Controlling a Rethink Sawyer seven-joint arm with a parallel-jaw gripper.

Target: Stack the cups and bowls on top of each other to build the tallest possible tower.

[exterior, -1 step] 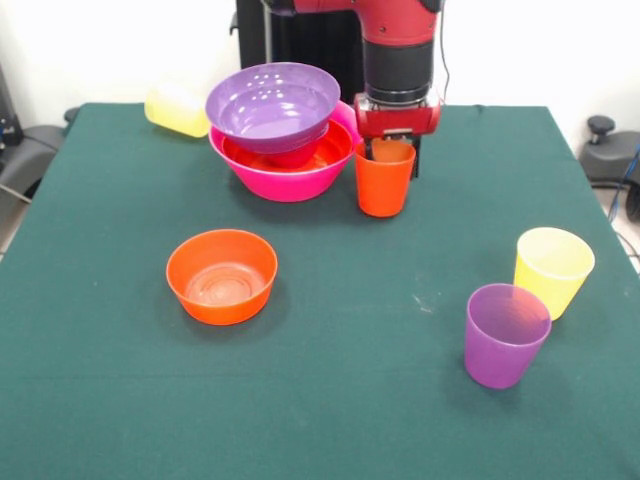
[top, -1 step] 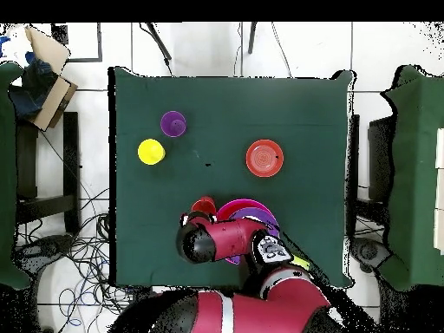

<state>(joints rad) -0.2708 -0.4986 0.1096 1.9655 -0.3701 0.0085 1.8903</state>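
The gripper [exterior, -1 step: 392,150] comes straight down over the orange cup [exterior, -1 step: 384,180], which stands upright on the green table [exterior, -1 step: 330,390] just beside the tower [exterior, -1 step: 283,135]; one dark fingertip reaches into the cup's mouth at its rim and the other is outside the cup, but whether they are clamped on the wall or apart cannot be told. The tower is a big pink bowl [exterior, -1 step: 290,180] holding an orange bowl [exterior, -1 step: 320,152], with a wide purple bowl [exterior, -1 step: 272,105] sitting tilted on top. Behind the tower, near the table's far edge, a yellow cup [exterior, -1 step: 176,110] lies on its side. A small orange bowl [exterior, -1 step: 221,275] stands alone, open side up, in the middle of the cloth, well apart from the rest. Another yellow cup [exterior, -1 step: 553,270] and a purple cup [exterior, -1 step: 505,335] stand upright, touching or nearly so, close to the table's side edge. In the overhead view the arm [top, -1 step: 217,241] covers most of the tower, and wide bare cloth lies between the small orange bowl and the two cups.
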